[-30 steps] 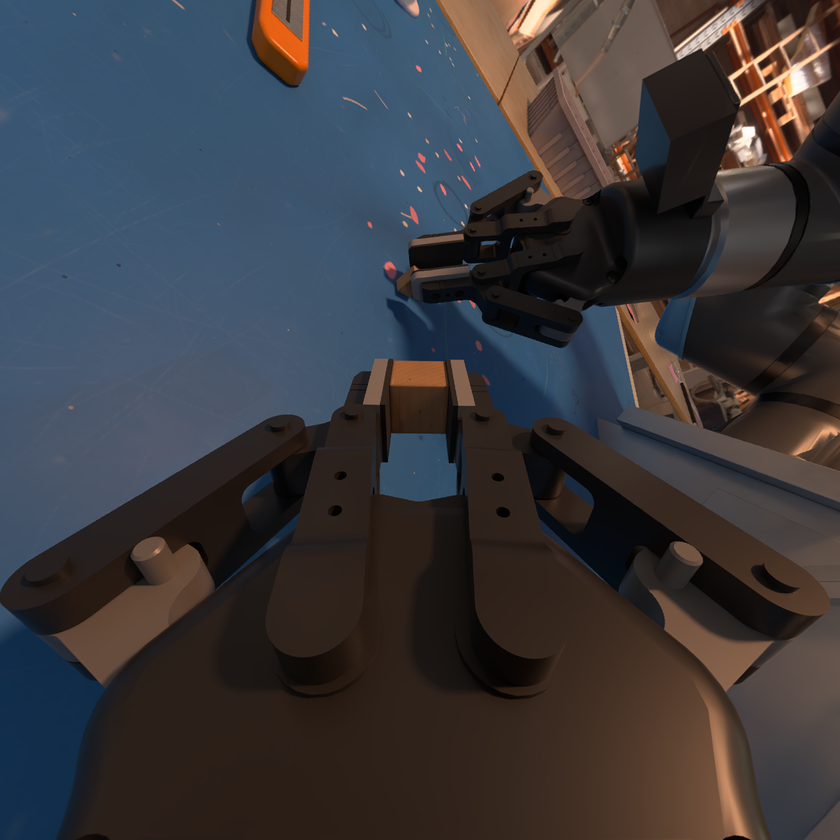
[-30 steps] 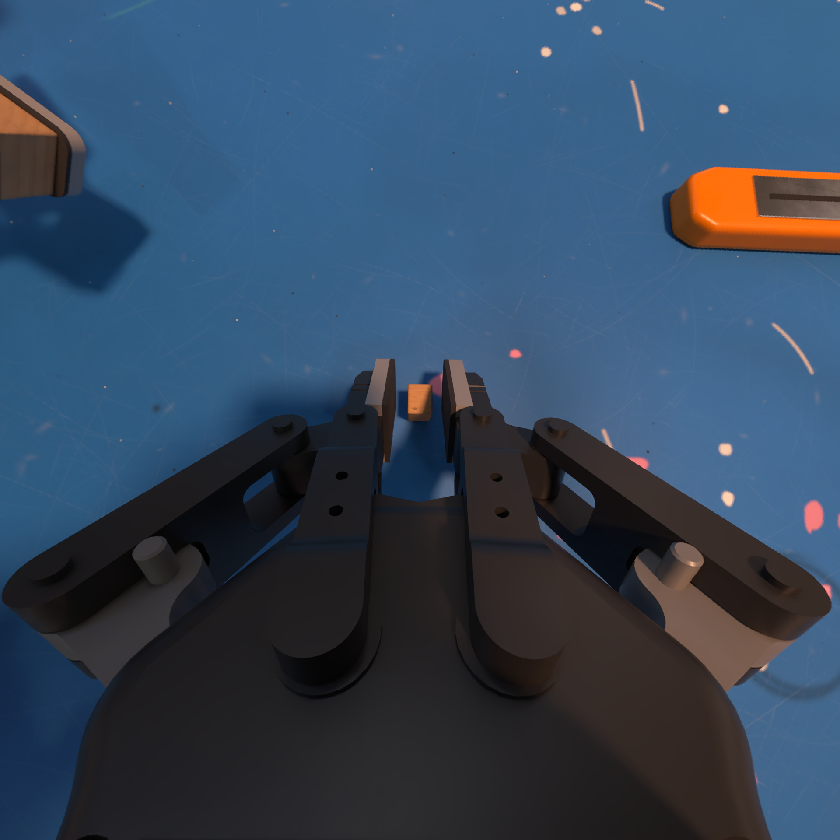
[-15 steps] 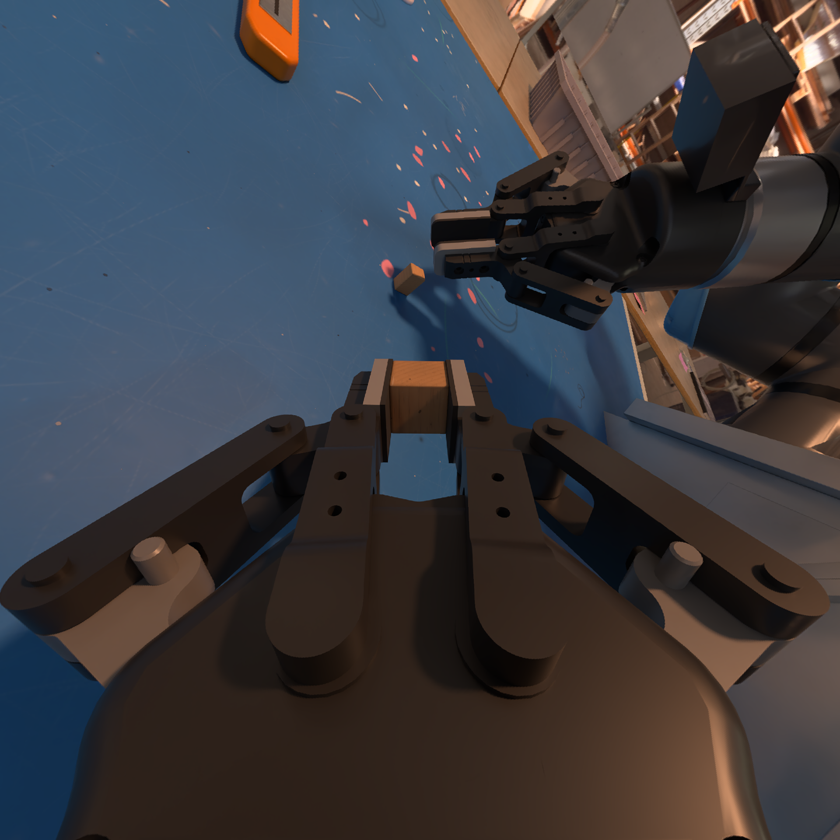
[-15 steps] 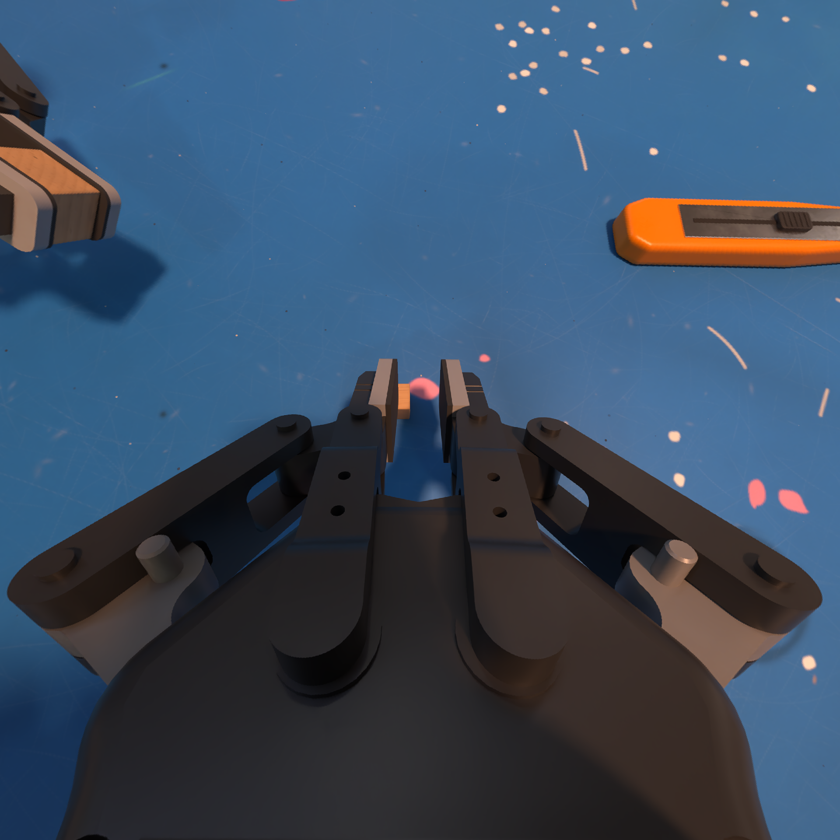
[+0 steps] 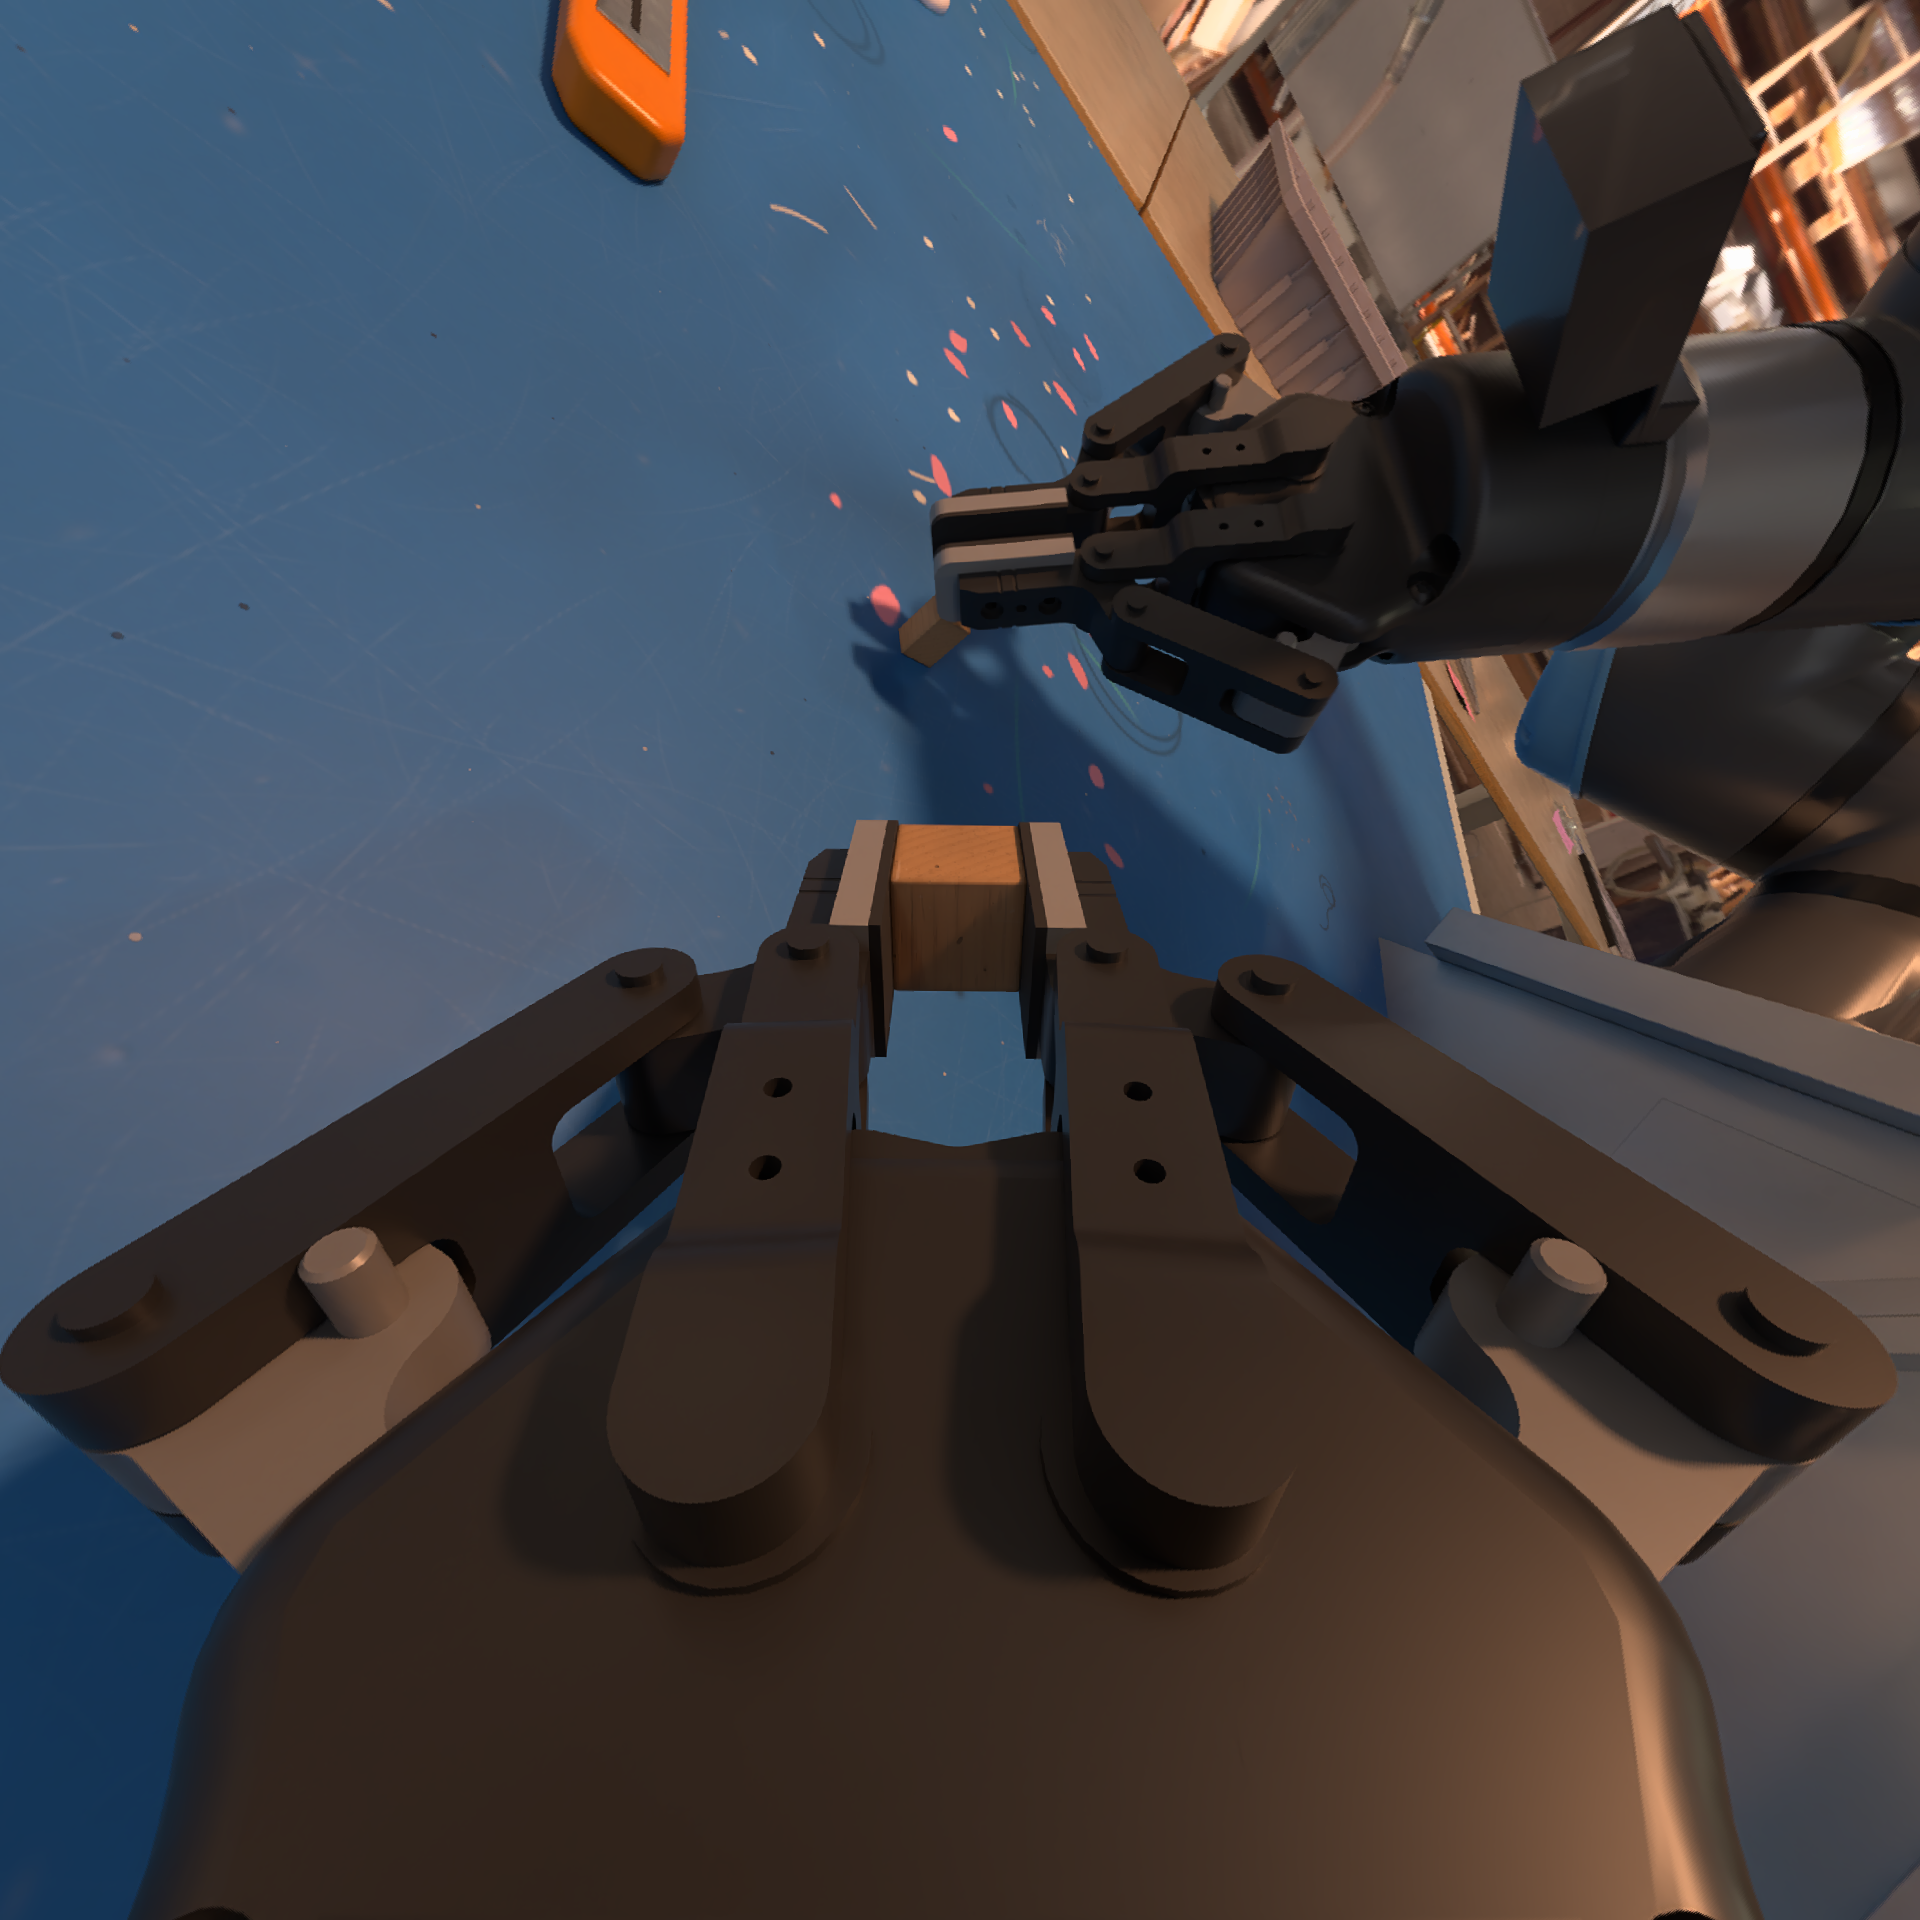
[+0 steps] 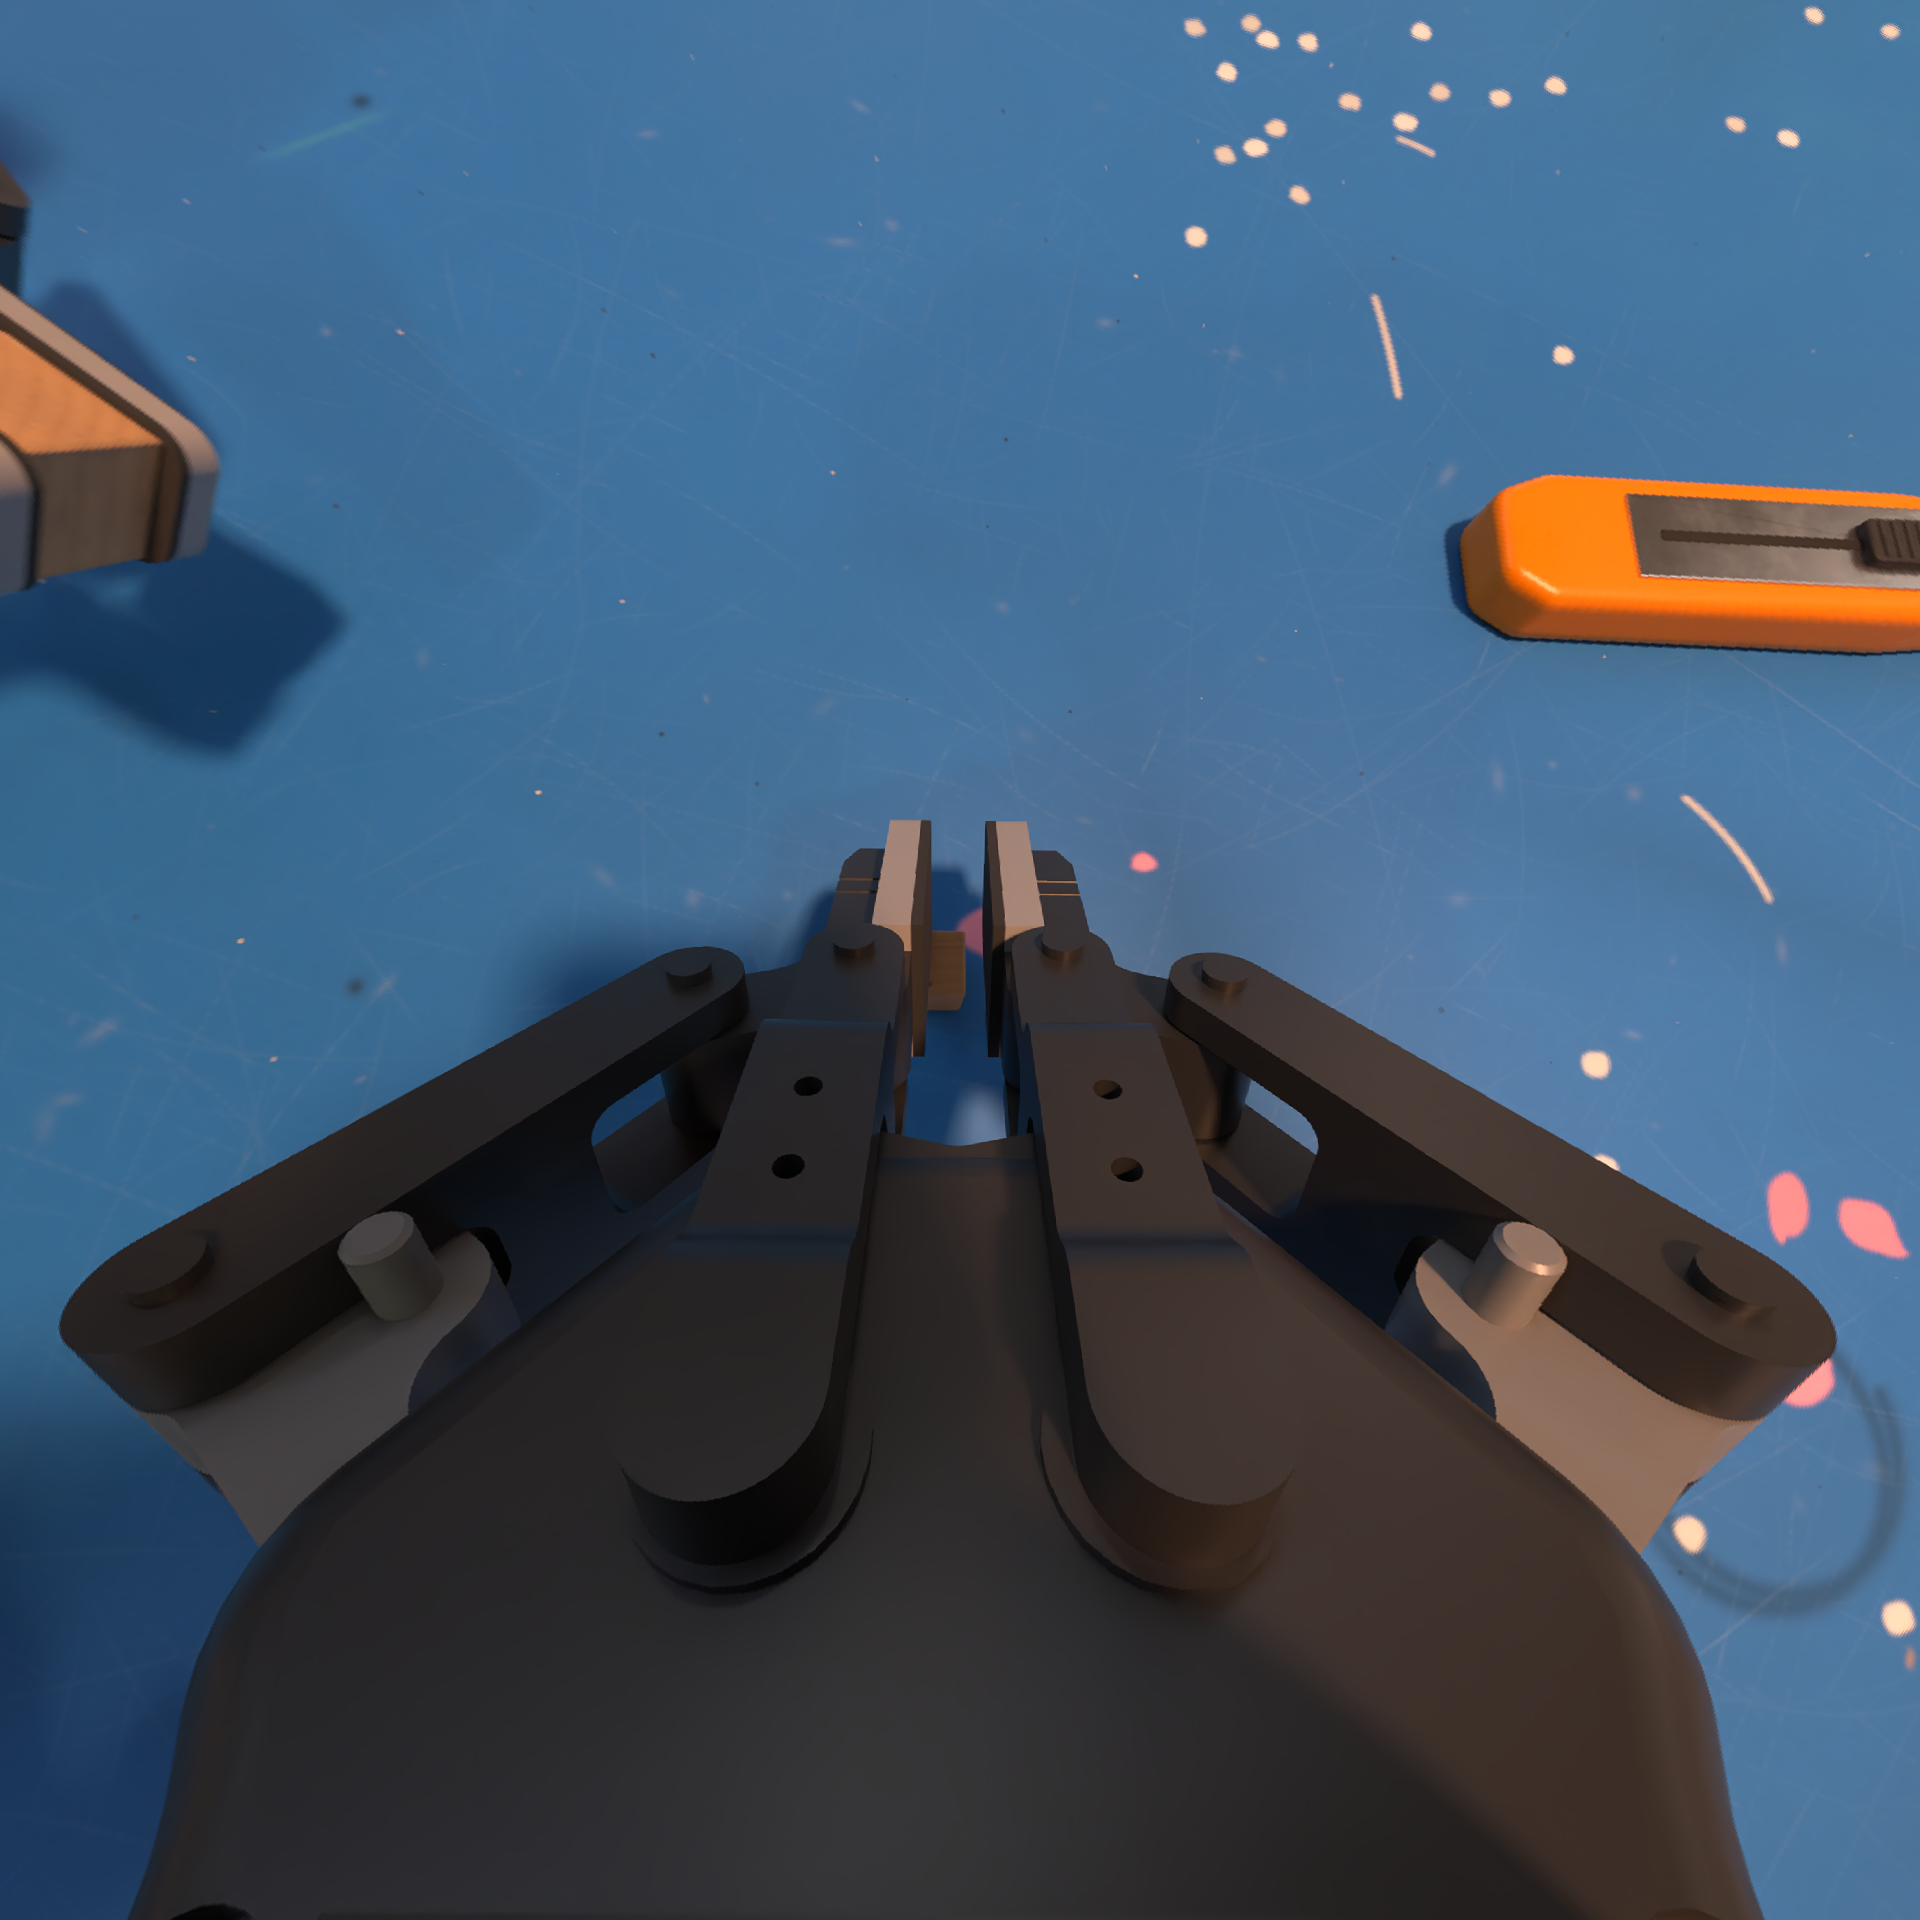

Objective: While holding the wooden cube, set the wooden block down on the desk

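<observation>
My left gripper [image 5: 956, 844] is shut on the wooden cube [image 5: 954, 914] and holds it above the blue desk [image 5: 416, 623]. The small wooden block [image 5: 928, 637] lies on the desk, just under the fingertips of my right gripper [image 5: 940, 551]. In the right wrist view my right gripper [image 6: 956, 862] has a narrow gap between its fingers. The block [image 6: 948, 971] shows through that gap, down on the desk [image 6: 727, 520], and neither pad grips it. The left gripper [image 6: 104, 488] with the cube [image 6: 42, 416] shows at the left edge.
An orange utility knife [image 6: 1683, 566] lies on the desk to the right of my right gripper, and it also shows in the left wrist view [image 5: 623, 83]. The desk's wooden edge [image 5: 1164, 156] and a grey base plate [image 5: 1662, 1091] lie on the right.
My right gripper, with its fingers apart, has shifted over the block lying on the desk. The block now shows nearer the palm. My left gripper still holds the cube.
</observation>
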